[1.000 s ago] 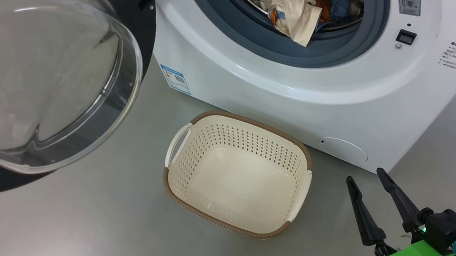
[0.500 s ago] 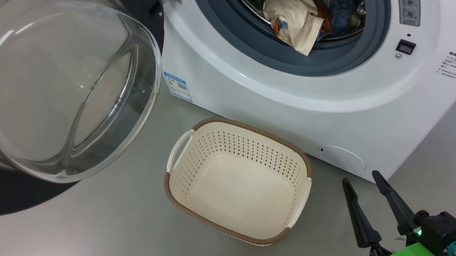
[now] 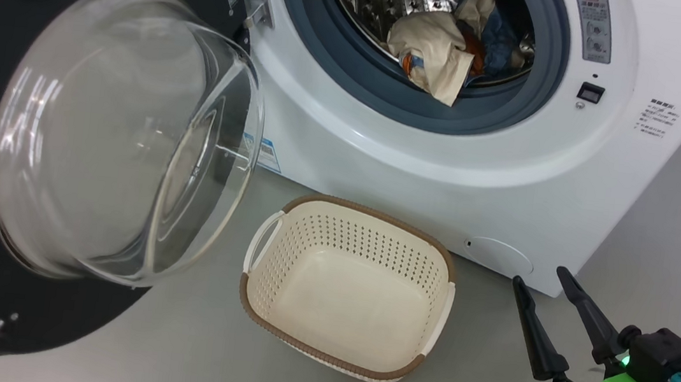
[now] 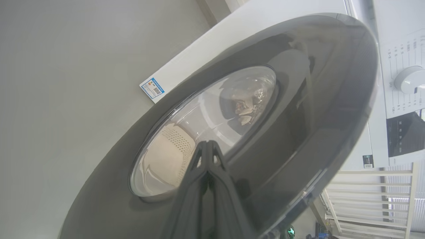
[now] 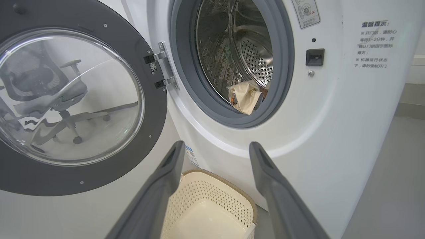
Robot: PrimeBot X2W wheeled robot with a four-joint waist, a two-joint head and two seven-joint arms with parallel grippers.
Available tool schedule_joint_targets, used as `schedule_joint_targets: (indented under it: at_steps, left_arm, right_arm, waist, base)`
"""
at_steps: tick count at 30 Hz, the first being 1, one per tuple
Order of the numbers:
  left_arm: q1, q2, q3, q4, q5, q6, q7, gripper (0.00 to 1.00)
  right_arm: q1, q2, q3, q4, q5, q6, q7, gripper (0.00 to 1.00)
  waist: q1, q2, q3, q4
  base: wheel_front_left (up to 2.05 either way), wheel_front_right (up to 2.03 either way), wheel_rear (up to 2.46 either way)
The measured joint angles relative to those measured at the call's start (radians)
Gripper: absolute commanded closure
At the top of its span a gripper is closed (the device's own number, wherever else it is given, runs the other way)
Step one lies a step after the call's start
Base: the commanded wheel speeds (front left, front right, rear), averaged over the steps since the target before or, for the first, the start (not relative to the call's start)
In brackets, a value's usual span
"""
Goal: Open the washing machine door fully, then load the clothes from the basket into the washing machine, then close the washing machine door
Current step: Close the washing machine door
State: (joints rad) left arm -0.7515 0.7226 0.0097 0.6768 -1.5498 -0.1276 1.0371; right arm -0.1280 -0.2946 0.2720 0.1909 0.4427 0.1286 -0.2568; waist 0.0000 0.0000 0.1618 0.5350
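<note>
Washing machine door (image 3: 110,133) is seen swung nearer to washing machine (image 3: 446,164) than moment before: bowl edge now above left end of basket (image 3: 370,210). Head camera also moved. Closing step is judged begun.
Door is found at left of frame, part open: black ring, clear round bowl.
Left gripper (image 4: 207,149) fingers are pressed together, nothing held, tip set at door's outer side.
Right gripper (image 3: 539,274) fingers are spread apart, empty, lower right.
Clothes (image 3: 434,48) are seen in drum, top centre; cream cloth is hung over grey rim.
Basket is left empty
</note>
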Motion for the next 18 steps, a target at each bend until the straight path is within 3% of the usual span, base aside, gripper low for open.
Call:
schedule_joint_targets:
  at_steps: [10,18]
  left_arm:
    - [0.074,-0.045,-0.02,-0.189,-0.045,0.0,0.067,1.0]
    - [0.132,-0.079,-0.044,-0.318,-0.05,0.0,0.093,1.0]
  right_arm:
    - [0.053,0.021,-0.036,-0.004,0.0,0.0,0.0,0.0]
    - [0.08,0.041,-0.062,-0.009,0.0,0.0,0.0,0.0]
  waist:
    - [0.0,0.0,-0.054,-0.014]
    - [0.0,0.0,-0.086,-0.066]
  base:
    - [0.0,0.0,0.0]
    - [0.0,0.0,0.0]
